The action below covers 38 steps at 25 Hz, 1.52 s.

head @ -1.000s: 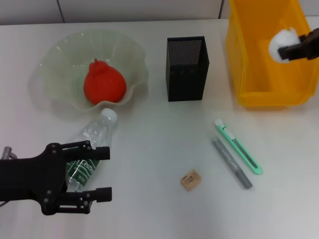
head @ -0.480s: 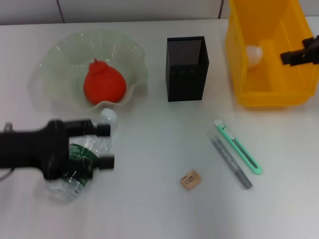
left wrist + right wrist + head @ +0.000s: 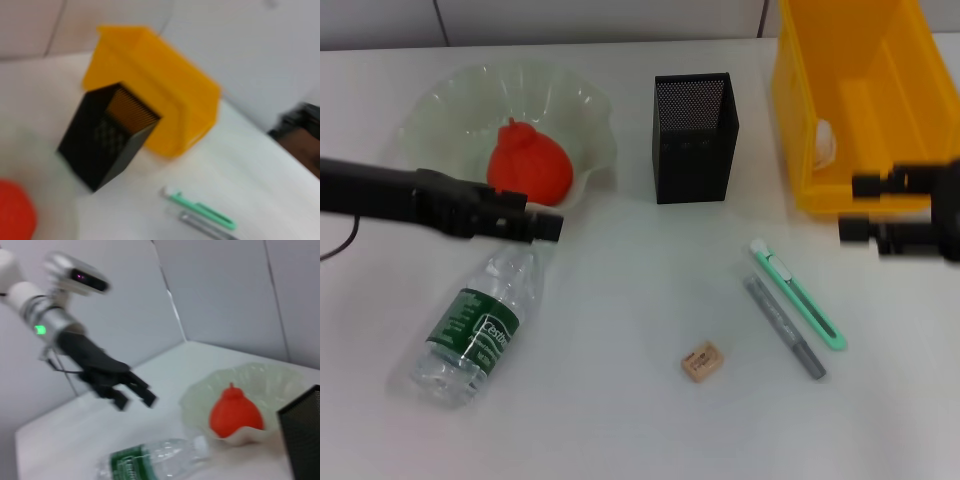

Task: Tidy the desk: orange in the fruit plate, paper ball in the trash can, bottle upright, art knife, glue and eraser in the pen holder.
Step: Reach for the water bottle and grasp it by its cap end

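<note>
Water bottle [image 3: 472, 335], lying cap-end toward the fruit plate [image 3: 450, 120] on the worktop, is likely light, slick and crushable, best gripped at its labelled middle; left claw [image 3: 542, 226], spread and empty, hovers above its neck.

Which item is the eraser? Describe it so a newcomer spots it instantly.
Start at the black mesh pen holder and come toward the robot across the white desk. The eraser lies alone, beside the grey glue stick and the green art knife. It is the only small tan block; they are long and thin.
</note>
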Each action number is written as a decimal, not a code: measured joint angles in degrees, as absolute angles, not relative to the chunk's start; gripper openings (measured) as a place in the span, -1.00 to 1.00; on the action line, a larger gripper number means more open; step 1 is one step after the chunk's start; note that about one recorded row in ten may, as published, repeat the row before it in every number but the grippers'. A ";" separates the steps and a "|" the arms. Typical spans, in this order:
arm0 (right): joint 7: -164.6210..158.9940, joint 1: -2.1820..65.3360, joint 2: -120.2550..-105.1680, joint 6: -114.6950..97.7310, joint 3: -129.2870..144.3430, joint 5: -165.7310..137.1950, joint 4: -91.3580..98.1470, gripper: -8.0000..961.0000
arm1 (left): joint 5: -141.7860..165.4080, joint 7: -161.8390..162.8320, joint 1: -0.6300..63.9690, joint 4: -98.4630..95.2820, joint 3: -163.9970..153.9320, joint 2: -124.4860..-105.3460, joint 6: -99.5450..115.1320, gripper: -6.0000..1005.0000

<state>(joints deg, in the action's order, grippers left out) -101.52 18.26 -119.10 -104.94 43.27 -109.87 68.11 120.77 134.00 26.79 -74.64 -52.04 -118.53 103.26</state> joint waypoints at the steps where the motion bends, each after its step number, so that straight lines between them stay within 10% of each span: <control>1: -97.84 18.25 -119.10 -105.73 42.19 -109.73 64.80 0.39 | 122.67 137.15 27.92 -74.64 -52.90 -118.53 102.52 0.59; 38: -71.79 18.82 -117.60 -104.31 40.42 -110.15 39.02 0.39 | 140.60 155.15 27.27 -73.26 -73.51 -118.68 80.41 0.59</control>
<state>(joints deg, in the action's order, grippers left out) -71.79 18.82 -117.60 -104.31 40.42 -110.15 39.02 140.60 155.15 27.27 -73.26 -73.51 -118.68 80.41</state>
